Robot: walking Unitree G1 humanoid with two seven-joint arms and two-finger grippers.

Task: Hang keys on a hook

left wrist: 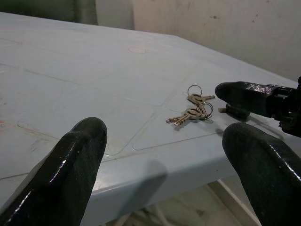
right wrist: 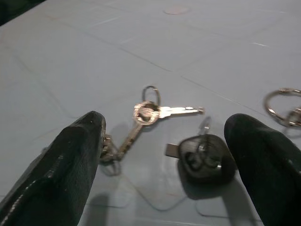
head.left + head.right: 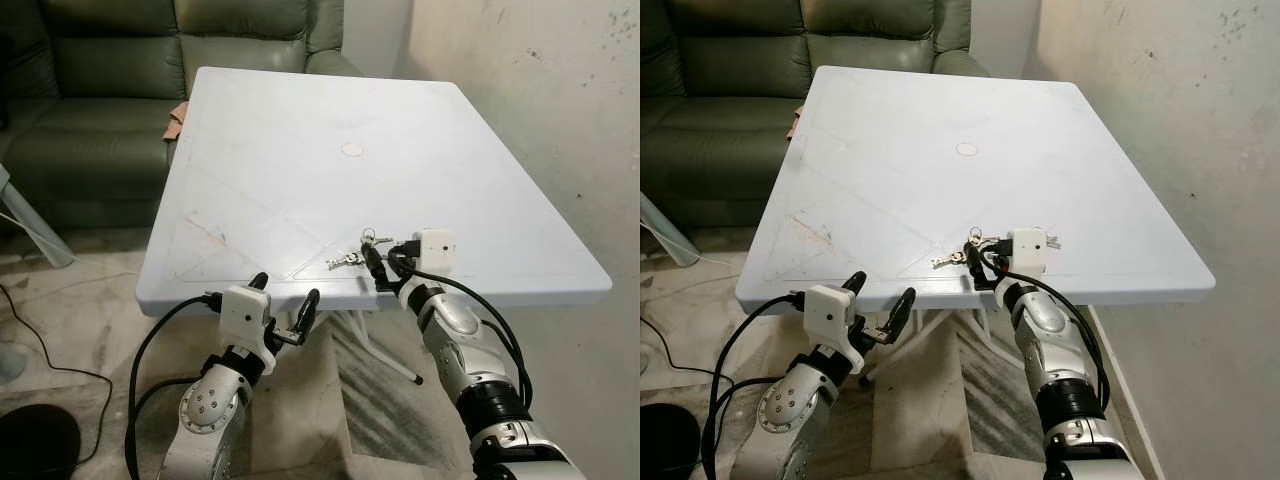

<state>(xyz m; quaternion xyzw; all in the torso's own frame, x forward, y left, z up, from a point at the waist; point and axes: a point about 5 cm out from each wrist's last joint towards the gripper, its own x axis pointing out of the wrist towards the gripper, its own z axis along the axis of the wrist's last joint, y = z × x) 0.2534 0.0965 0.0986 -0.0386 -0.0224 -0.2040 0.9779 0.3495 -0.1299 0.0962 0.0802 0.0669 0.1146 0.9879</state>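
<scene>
Keys (image 2: 149, 114) on table (image 3: 300, 150); right claw (image 2: 164, 155) spread, straddling them.

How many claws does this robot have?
2: the left claw hovers open just off the table's near edge; the right claw is open over the keys.

In my right wrist picture a key ring (image 2: 282, 106) at the right edge is cut off, and the black fob (image 2: 204, 157) near the centre is blurred. Across the head pictures' top edge, the green sofa (image 3: 150, 80) is cropped, the top of its back unseen.
</scene>
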